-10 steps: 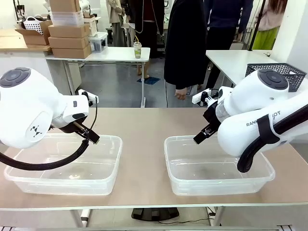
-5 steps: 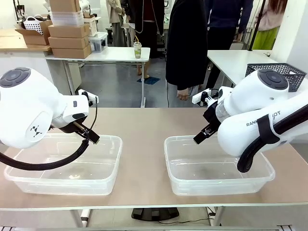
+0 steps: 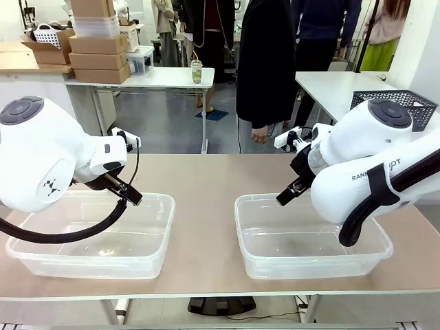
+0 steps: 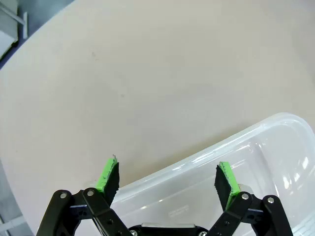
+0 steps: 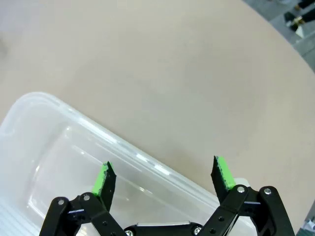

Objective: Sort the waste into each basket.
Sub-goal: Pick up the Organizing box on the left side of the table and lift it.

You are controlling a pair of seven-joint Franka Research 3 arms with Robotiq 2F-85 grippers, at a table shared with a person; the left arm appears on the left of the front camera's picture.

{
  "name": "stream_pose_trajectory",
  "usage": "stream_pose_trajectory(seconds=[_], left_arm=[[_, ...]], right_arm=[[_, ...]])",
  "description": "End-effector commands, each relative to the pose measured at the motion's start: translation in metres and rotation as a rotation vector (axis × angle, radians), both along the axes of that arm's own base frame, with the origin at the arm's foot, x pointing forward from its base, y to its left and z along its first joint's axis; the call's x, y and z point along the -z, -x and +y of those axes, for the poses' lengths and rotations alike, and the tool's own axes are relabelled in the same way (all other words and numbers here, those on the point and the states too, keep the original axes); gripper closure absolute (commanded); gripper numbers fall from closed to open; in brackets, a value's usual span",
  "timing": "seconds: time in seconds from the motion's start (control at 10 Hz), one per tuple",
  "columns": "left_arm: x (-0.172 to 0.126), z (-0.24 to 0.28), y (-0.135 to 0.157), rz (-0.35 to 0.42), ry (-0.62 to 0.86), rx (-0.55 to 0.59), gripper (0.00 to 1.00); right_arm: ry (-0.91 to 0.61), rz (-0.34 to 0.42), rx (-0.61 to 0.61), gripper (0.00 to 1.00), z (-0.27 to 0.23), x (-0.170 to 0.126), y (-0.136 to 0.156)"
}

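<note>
No waste shows anywhere on the bench [image 3: 206, 206] — both clear tubs, left tub [image 3: 148, 265] and right tub [image 3: 302, 265], look empty. The left pincer [image 4: 167, 178] and right pincer [image 5: 162, 176] hang released above the tubs' far rims, gripping nothing. Best to wait for items, then lift clear of the rims; the bare strip between tubs and far edge offers room.

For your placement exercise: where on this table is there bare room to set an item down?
Bare tabletop lies between the left tub and the right tub, and along the far edge behind both. Both tubs look empty, but each has an open end effector over it: left, right.
</note>
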State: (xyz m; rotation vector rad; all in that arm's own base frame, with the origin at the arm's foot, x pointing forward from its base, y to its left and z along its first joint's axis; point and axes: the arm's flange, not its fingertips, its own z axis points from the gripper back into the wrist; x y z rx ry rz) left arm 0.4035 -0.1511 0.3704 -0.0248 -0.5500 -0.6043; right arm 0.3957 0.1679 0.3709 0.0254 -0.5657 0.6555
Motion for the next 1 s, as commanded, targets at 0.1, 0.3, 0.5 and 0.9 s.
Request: stream_pose_trajectory(seconds=[0.1, 0.3, 0.5, 0.9], left_arm=[[-0.033, -0.001, 0.012, 0.041, -0.011, -0.024, 0.0], [-0.107, 0.013, 0.063, -0.185, 0.088, 0.08, 0.0], [-0.068, -0.003, 0.015, -0.094, 0.031, 0.022, 0.0], [-0.128, 0.007, 0.03, 0.437, 0.827, 0.593, 0.0]], right_arm=[[-0.026, 0.006, 0.048, 0.0, -0.003, -0.06, 0.017], [-0.004, -0.147, 0.002, 0.0, -0.013, -0.132, 0.07], [-0.019, -0.083, 0.001, 0.0, -0.005, -0.094, 0.027], [-1.012, 0.207, -0.035, 0.0, -0.022, -0.14, 0.045]])
